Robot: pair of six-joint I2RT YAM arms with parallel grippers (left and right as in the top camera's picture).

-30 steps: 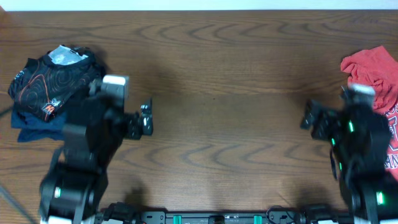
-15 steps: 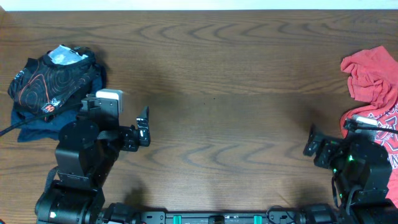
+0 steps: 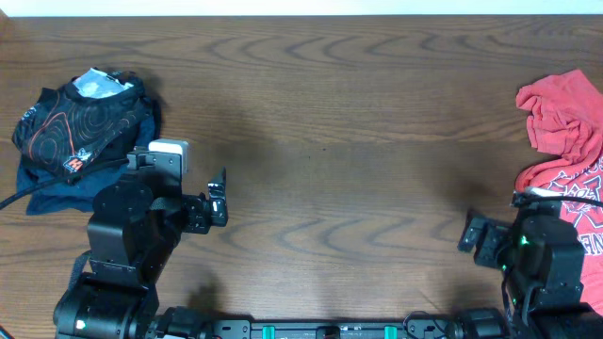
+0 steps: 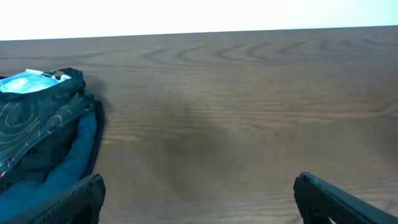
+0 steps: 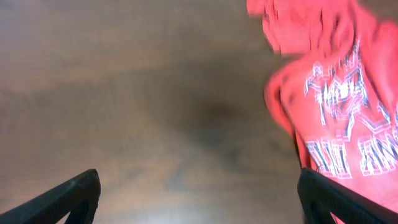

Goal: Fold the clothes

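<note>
The black jersey (image 3: 85,122) with thin orange lines lies in a compact bundle at the far left, on top of a dark blue garment (image 3: 52,196). The left wrist view shows the jersey (image 4: 34,127) at its left edge, with the blue cloth (image 4: 71,165) beneath. A crumpled red T-shirt (image 3: 563,118) with white print lies at the right edge and fills the right of the right wrist view (image 5: 336,106). My left gripper (image 3: 219,193) (image 4: 199,202) is open over bare wood, right of the bundle. My right gripper (image 3: 471,234) (image 5: 199,199) is open and empty, just left of the red shirt.
The wooden table (image 3: 330,113) stretches between the two garments. A white tag or label (image 3: 96,83) shows at the top of the jersey bundle. A black cable (image 3: 14,198) runs off the left edge. The arm bases stand along the front edge.
My right arm has drawn back toward the front edge, away from the upper part of the red shirt. My left arm backed off slightly, then held still. Both grippers stayed open.
</note>
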